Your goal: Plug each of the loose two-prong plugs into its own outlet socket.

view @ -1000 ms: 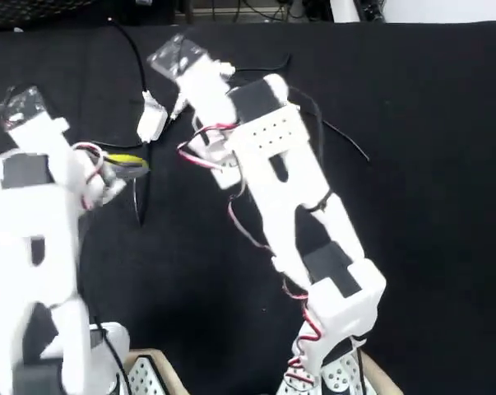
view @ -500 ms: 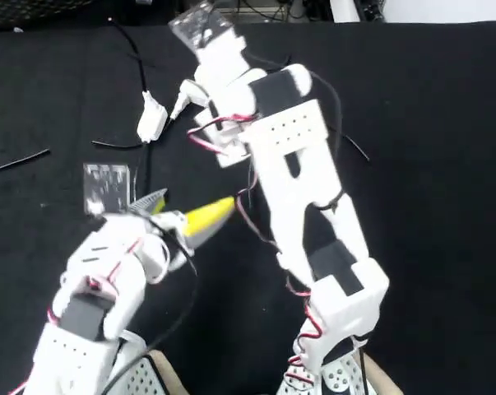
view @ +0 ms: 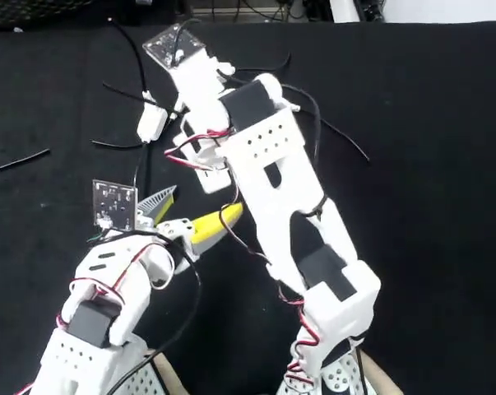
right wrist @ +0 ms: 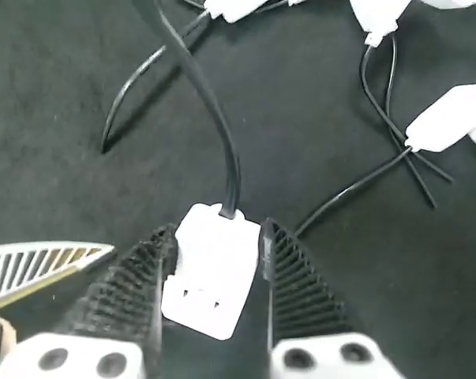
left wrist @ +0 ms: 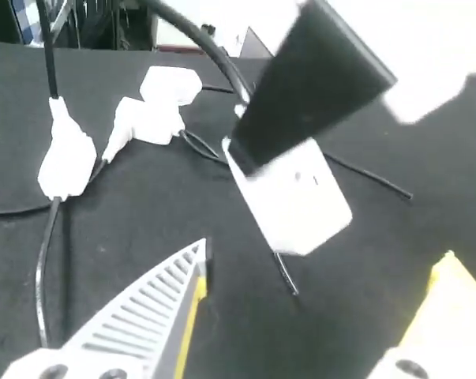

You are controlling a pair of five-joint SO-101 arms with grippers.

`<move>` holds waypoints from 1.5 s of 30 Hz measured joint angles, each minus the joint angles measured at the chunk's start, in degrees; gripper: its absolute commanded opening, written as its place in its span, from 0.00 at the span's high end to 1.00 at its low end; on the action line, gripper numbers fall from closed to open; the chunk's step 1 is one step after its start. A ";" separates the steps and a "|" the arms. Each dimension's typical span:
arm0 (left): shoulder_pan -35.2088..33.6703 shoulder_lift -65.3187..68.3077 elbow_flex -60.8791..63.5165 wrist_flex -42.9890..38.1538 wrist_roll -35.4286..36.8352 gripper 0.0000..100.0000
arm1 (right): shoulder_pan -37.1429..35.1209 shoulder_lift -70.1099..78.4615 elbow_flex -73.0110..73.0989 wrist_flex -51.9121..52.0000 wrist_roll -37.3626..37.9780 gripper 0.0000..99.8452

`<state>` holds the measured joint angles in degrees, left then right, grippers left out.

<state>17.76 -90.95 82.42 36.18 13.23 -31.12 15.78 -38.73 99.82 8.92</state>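
Observation:
My right gripper (right wrist: 218,230) is shut on a white outlet block (right wrist: 210,272) with a black cord; two slots show on its face. In the left wrist view the same block (left wrist: 293,197) hangs tilted above the black table under a black finger (left wrist: 312,83). My left gripper (view: 202,202) stands open close to it, its grey ribbed finger (left wrist: 135,308) and yellow finger (left wrist: 451,308) spread wide with nothing between them. Loose white plugs (left wrist: 64,158) (left wrist: 147,122) lie on the mat beyond. In the high view one white plug (view: 151,123) lies beside the right arm (view: 264,156).
Thin black cords (right wrist: 198,87) (view: 17,160) run loosely over the black table (view: 428,164). More white plug pieces (right wrist: 451,126) (right wrist: 384,16) lie near the right gripper. The left gripper's grey finger (right wrist: 40,264) sits close beside the right gripper.
The left arm swung from the table's left side in toward the middle and now points its open gripper at the right gripper. The right arm's wrist shifted a little.

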 measured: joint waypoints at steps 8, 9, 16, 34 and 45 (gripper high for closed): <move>-4.84 0.00 7.30 -12.75 0.00 0.59 | -2.55 -8.35 5.80 0.09 -1.76 0.99; -5.19 0.00 7.56 -13.98 0.00 0.59 | -3.60 -9.93 6.77 0.09 -1.76 0.99; -8.62 0.00 8.00 -16.53 0.09 0.59 | -7.65 -16.88 15.74 0.09 -2.90 0.99; -13.19 0.26 12.22 -16.70 -4.22 0.59 | 0.88 -31.38 28.92 0.09 4.48 0.99; -36.84 0.26 12.22 -16.70 -5.01 0.59 | 1.49 -27.60 31.21 -3.08 7.12 0.99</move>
<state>-19.08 -90.68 94.64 19.47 8.22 -29.63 -11.82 -7.52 96.75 16.04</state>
